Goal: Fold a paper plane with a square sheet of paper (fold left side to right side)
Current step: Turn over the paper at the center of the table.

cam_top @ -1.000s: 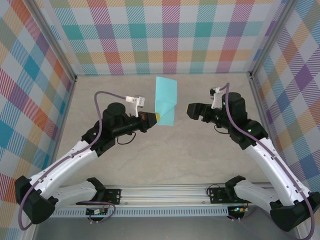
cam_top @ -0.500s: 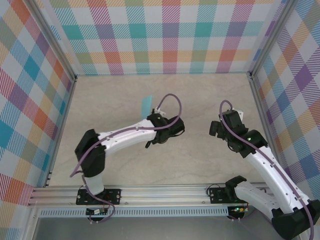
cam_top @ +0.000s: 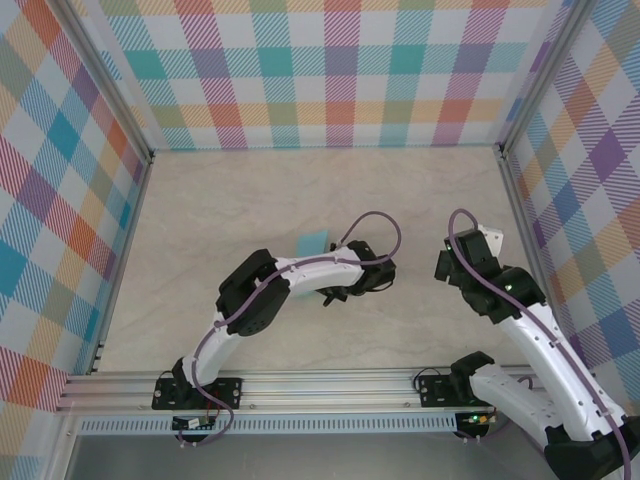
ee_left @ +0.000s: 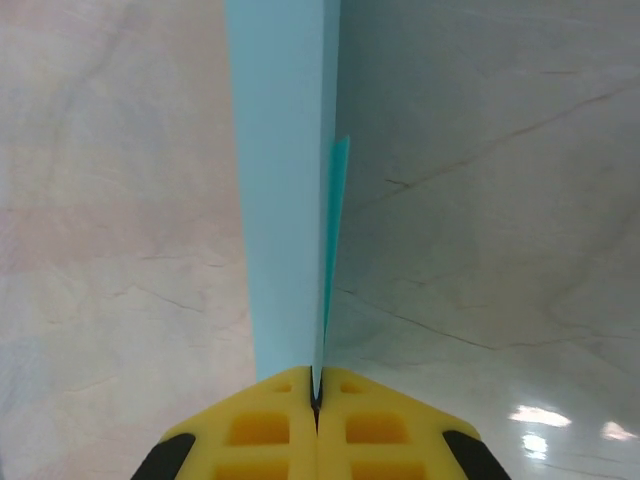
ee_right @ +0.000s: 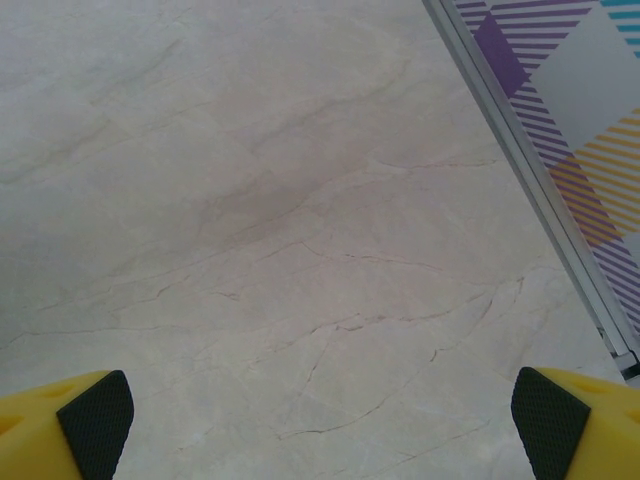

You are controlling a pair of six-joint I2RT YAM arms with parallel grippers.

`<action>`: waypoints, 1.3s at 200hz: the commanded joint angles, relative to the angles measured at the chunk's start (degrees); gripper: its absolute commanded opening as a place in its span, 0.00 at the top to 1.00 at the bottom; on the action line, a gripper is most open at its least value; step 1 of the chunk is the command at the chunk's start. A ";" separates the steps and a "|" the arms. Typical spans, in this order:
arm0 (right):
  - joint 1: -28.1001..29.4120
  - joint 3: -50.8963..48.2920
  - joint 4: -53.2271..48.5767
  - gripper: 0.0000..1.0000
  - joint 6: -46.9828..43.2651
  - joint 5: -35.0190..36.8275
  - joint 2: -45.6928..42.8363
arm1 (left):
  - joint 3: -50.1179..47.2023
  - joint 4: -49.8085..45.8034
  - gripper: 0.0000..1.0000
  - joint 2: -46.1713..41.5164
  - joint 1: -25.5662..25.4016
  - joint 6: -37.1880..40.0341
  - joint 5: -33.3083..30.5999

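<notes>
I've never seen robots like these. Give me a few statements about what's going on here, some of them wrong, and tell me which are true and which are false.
1. The left end effector is shut on the thin turquoise sheet of paper. True.
2. The right end effector grips the same paper too. False: it is open and holds nothing, with bare table beneath it.
3. The arms work over a pale marble-patterned table. True.
4. The walls around the table are plain white. False: they are covered in a many-coloured check pattern.
</notes>
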 commanded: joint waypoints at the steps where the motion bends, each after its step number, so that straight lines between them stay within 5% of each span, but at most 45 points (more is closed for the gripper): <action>1: -0.27 0.59 -2.15 0.00 0.90 1.56 -0.82 | 2.60 3.11 0.97 1.50 -0.53 1.23 6.66; 34: -0.24 0.95 -1.49 0.00 0.83 0.27 -0.50 | 6.12 6.06 0.68 3.28 0.29 4.55 13.10; 92: -0.22 3.65 -0.15 0.00 -1.32 -6.09 4.26 | -2.29 20.20 0.39 -10.38 4.67 8.18 23.54; 171: 2.41 -0.86 32.93 0.01 0.59 -48.53 18.83 | -45.58 54.82 0.05 -49.52 25.38 4.94 37.47; 205: 4.22 0.67 48.63 0.14 5.55 -57.60 32.80 | -56.23 64.29 0.04 -56.11 35.35 2.01 48.72; 260: 5.94 9.03 56.96 0.51 9.53 -62.99 53.10 | -61.34 72.75 0.12 -53.04 40.87 -0.36 59.08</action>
